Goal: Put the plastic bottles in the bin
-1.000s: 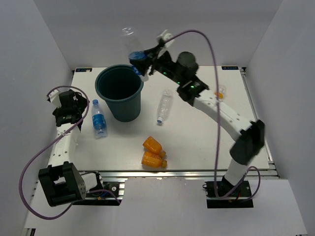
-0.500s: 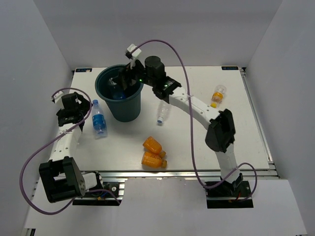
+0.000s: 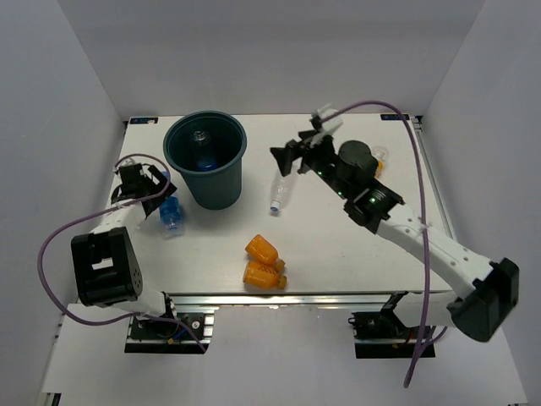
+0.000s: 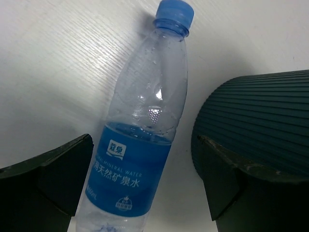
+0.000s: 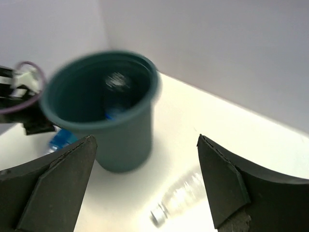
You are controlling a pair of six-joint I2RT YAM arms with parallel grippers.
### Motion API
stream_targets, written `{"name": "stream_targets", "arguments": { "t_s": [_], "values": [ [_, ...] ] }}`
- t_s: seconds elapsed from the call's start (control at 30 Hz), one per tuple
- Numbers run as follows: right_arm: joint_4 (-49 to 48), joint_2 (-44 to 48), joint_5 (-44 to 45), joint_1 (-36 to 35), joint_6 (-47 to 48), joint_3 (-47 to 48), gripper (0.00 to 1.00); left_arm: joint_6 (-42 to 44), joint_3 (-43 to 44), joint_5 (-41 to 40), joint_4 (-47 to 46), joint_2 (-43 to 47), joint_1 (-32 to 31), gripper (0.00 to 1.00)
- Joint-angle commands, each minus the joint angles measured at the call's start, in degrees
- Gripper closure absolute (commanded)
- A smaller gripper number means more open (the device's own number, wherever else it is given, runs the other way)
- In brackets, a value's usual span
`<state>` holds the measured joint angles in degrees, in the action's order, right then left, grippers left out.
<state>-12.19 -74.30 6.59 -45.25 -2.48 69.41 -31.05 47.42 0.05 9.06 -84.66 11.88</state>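
The dark teal bin (image 3: 182,156) stands at the back left, with a blue-labelled clear bottle (image 3: 200,148) inside it. My left gripper (image 3: 159,193) is open, low over a second blue-labelled bottle (image 3: 171,214) lying left of the bin. In the left wrist view that bottle (image 4: 140,145) lies between the spread fingers (image 4: 48,183), next to the bin (image 4: 256,116). My right gripper (image 3: 287,157) is open and empty, in the air right of the bin and above a plain clear bottle (image 3: 280,188). The right wrist view shows the bin (image 5: 104,116) and this bottle (image 5: 181,203), both blurred.
Two orange bottles (image 3: 262,249) (image 3: 263,274) lie side by side near the table's front edge. A small clear bottle with a yellow-orange cap (image 3: 379,155) peeks out behind the right arm at the back right. White walls close in the table on three sides.
My right gripper carried the blue-labelled bottle over the bin, opened and let it drop in, then drew back to the right. My left gripper moved down onto the bottle beside the bin.
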Motion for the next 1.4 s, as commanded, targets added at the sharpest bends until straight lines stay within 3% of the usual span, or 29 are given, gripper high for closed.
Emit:
{"name": "stream_targets", "arguments": {
  "t_s": [0.0, 0.23, 0.33, 0.47, 0.63, 0.83, 0.97, 1.13, 1.27, 1.3, 1.37],
  "values": [
    [-0.48, 5.02, 7.56, 4.1, -5.15, -7.16, 0.11, 0.73, 0.75, 5.91, -4.66, -1.29, -0.1, 0.02],
    [-1.18, 8.82, -0.26, 12.46, -13.15, -21.67, 0.11, 2.04, 2.24, 4.79, -3.71, -7.44, -0.1, 0.03],
    [-1.09, 9.79, -1.75, 16.24, -15.79, -24.4, 0.11, 2.66, 3.21, -2.14, 0.08, -6.66, -0.1, 0.15],
    [-2.66, 10.93, -4.21, 18.88, -15.46, -26.68, 0.11, 2.4, 1.71, -2.78, -0.53, -1.31, -0.1, 0.51],
    [-2.85, 10.93, -4.83, 20.2, -13.96, -28.1, 0.11, -0.32, 3.81, -10.76, 4.11, 6.15, -0.1, 0.6],
    [-0.91, 12.43, -6.15, 22.23, -11.41, -28.71, 0.11, -3.76, 12.42, -18.42, 10.89, 18.37, -0.19, 0.61],
    [-1.26, 13.83, -11.4, 22.75, -7.28, -29.77, 0.11, -2.09, 18.66, -11.5, 7.21, 25.5, -0.28, 0.56],
    [-3.54, 15.24, -19.48, 22.75, -4.03, -31.08, 0.11, -1.48, 23.51, 3.45, -2.53, 22.79, -5.01, 0.58],
    [-4.34, 15.6, -28.98, 22.75, -1.13, -32.49, 0.11, 2.91, 26.05, 3.03, -11.15, 17.35, -14.93, 0.48],
    [-3.99, 15.24, -31.79, 22.75, -0.17, -32.23, 0.11, 5.01, 26.67, 2.33, -11.87, 14.73, -18.44, 0.42],
    [-3.03, 13.41, -40.05, 22.58, 1.07, -31.7, 0.11, 7.13, 28.86, -1.43, -11.44, 12.25, -21.01, 0.39]
  ]
}}
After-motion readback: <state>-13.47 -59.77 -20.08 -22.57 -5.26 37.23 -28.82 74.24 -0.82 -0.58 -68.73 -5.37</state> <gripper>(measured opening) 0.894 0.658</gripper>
